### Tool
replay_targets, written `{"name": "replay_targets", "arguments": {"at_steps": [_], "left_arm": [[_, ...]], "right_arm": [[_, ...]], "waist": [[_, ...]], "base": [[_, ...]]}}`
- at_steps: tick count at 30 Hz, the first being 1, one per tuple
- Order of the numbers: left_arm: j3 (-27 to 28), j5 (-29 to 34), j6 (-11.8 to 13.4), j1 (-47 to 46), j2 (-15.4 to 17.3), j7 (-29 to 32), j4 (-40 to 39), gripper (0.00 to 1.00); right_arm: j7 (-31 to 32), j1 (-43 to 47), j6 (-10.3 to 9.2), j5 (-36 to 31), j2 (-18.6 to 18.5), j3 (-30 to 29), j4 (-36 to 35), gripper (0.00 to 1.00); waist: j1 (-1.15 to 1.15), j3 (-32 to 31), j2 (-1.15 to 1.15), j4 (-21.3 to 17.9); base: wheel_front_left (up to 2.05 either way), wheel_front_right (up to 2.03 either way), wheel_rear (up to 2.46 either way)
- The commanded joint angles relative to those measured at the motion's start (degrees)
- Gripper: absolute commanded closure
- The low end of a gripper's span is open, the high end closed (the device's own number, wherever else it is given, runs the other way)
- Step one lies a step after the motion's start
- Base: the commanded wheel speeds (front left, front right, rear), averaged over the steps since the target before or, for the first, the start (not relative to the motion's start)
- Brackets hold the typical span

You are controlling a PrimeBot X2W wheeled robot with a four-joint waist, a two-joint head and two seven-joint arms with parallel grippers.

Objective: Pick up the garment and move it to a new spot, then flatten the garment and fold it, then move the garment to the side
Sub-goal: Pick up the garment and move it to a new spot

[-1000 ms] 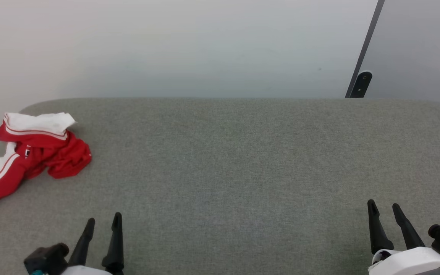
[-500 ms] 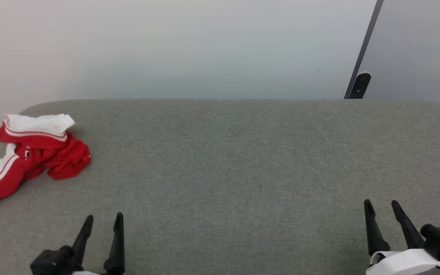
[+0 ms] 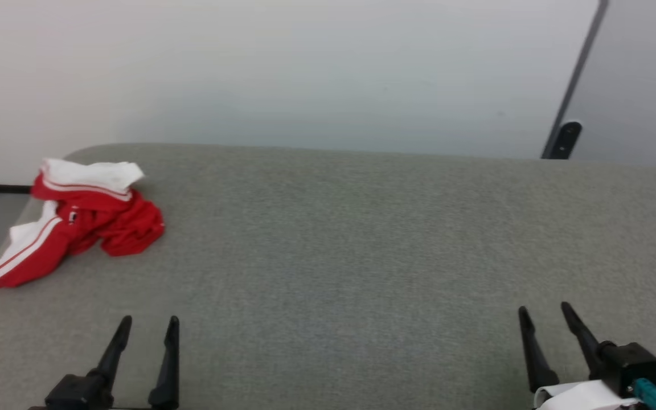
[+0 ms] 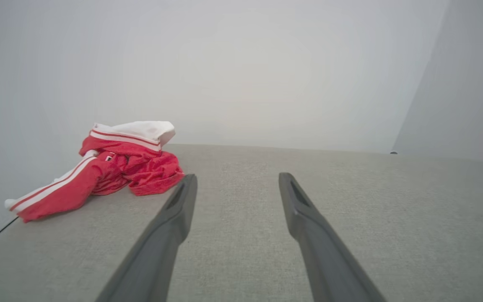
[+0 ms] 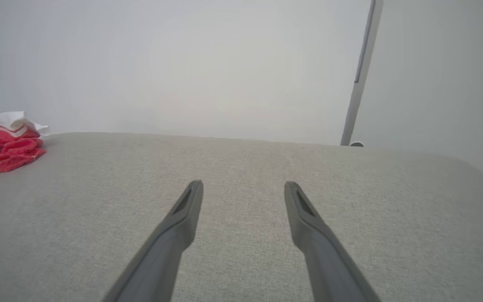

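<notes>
1. Tabletop: grey, fabric-covered, rounded far corners; runs beneath and ahead of both my tools.
2. Garment: red, with white patches and red-and-white striped trim, crumpled in a heap. It lies ahead of my left tool and off to its left, well apart from it, near the tabletop's far left corner.
3. My left tool: two dark fingers spread, holding nothing.
4. My right tool: fingers likewise apart and empty, far to the right of the garment.
5. Pale wall: beyond both tools.
6. Dark slanted strip: on the wall, ahead of my right tool.
</notes>
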Motion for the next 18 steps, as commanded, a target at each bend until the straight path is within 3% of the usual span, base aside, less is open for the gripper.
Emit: {"name": "replay_targets", "arguments": {"at_steps": [1,18], "left_arm": [[0.53,1.20,-0.32,0.60,0.70,-0.46,0.00,0.00],[4.99,5.01,1.86,3.35,3.16,-2.30,1.49,0.00]], "right_arm": [[-0.59,0.40,0.04,-1.44,-0.14,0.96,-0.20,0.00],[-2.14,-0.08,0.03,-5.69,1.22,10.09,1.34,0.00]], "waist": [[0.00,-0.89,0.00,2.75],[0.00,-5.06,0.00,18.48]], "base": [[0.00,0.00,0.00],[0.00,0.00,0.00]]}}
